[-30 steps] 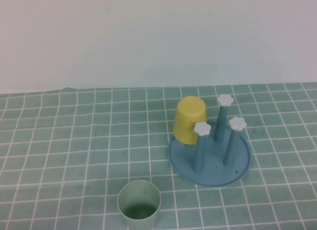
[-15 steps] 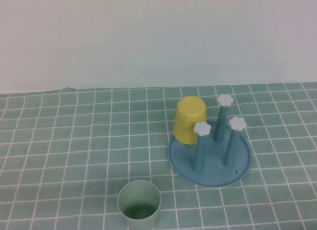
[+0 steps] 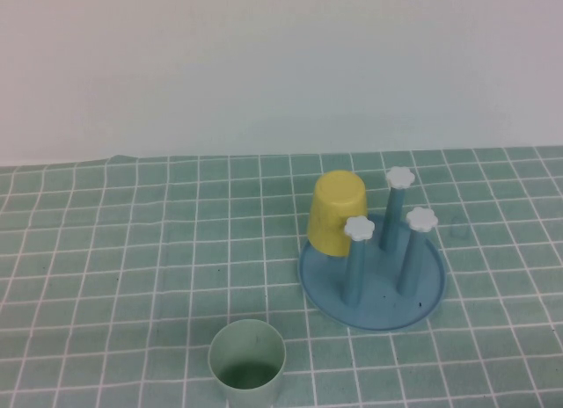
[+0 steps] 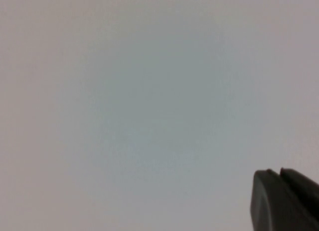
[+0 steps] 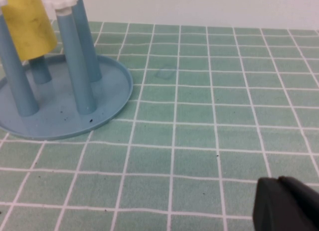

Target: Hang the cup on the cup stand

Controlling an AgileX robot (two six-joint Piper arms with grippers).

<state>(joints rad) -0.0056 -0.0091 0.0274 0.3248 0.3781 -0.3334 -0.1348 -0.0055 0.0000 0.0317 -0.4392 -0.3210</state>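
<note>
Wrist views: left claw point(image 4: 285, 201) closed, right claw point(image 5: 286, 205) closed, high over table point(image 5: 209, 141)

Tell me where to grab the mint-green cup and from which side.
Probably by the rim of the cup, from above: it stands upright, mouth open, nothing beside it. The left gripper and right gripper are both shut, away from it.
</note>
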